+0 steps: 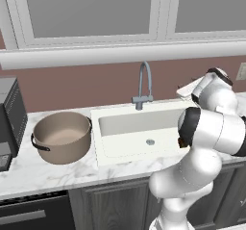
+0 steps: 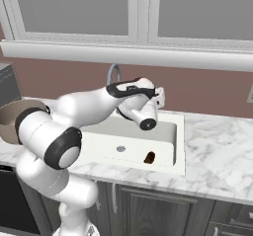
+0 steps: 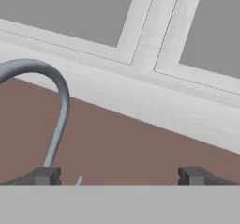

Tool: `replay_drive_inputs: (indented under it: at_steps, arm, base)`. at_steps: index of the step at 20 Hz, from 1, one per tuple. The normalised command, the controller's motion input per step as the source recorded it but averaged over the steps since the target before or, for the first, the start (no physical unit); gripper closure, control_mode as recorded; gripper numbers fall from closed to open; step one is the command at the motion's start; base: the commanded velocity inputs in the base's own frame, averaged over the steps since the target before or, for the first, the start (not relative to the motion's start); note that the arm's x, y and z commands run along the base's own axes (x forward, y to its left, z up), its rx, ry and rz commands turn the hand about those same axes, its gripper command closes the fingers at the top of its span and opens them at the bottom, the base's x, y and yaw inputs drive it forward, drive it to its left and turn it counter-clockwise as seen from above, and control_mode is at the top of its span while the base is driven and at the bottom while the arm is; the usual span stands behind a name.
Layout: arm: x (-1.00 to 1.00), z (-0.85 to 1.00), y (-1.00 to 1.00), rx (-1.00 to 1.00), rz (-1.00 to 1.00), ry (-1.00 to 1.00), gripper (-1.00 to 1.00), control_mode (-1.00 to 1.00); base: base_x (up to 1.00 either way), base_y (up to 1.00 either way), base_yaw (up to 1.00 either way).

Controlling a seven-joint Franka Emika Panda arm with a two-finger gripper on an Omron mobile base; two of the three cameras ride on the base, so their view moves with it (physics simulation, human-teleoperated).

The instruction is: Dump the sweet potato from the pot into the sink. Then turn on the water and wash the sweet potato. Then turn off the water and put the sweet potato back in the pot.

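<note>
Sweet potato (image 2: 149,156) lies in the sink (image 2: 179,146), at its front right corner. I hold the gripper (image 3: 119,176) spread wide, empty, near the faucet (image 3: 55,110); next, its lever.

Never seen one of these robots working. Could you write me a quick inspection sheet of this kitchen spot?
Surface: marble counter.
Job's things: sweet potato lying in the sink; pot upright beside the sink; no water running from the faucet.
Clutter: dark appliance left of the pot.
Tool: open, holding nothing, raised near the faucet.
Cables: nothing seen.
Surroundings: window, brown wall, dark cabinets below.
</note>
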Motion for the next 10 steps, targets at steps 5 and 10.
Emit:
replay_drive_inputs:
  at_steps: [5,10]
  arm:
    - [-0.04,0.10,0.00,0.16,-0.13,0.45,-1.00,-1.00]
    - [0.00,0.01,0.00,0.16,-0.13,0.50,-1.00,-1.00]
  base:
    - [0.00,0.00,0.00]
    - [0.00,0.00,0.00]
